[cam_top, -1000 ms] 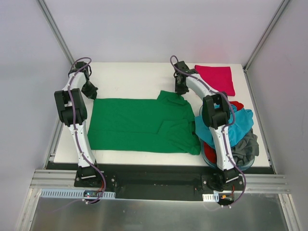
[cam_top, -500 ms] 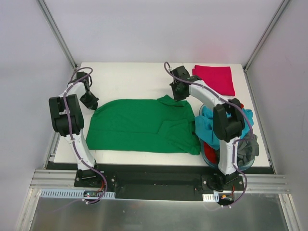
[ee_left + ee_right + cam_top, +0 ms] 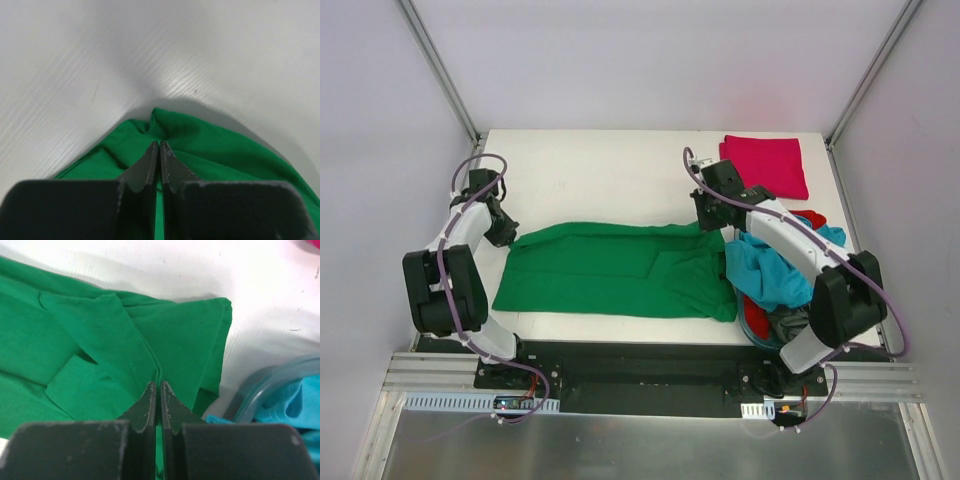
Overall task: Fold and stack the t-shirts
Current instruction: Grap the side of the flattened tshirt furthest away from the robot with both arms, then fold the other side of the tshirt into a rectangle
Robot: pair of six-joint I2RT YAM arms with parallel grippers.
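A bright green t-shirt point(image 3: 620, 268) lies spread across the middle of the table, its far edge folding toward me. My left gripper point(image 3: 505, 235) is shut on its far left corner point(image 3: 165, 132). My right gripper point(image 3: 712, 218) is shut on its far right edge point(image 3: 165, 355). A crimson-pink t-shirt point(image 3: 767, 163) lies folded at the far right. A teal t-shirt point(image 3: 782, 268), a red one point(image 3: 812, 218) and a dark grey one point(image 3: 802, 320) are piled in the round blue tub point(image 3: 752, 322) at the right, which also shows in the right wrist view point(image 3: 270, 385).
The table's left edge point(image 3: 445, 270) runs close to my left arm. Enclosure walls and metal posts stand around the table. The white table top point(image 3: 600, 170) lies bare behind the green shirt.
Both grippers have pulled toward me with the green shirt's far edge, which now folds over the shirt. The shirt looks narrower front to back.
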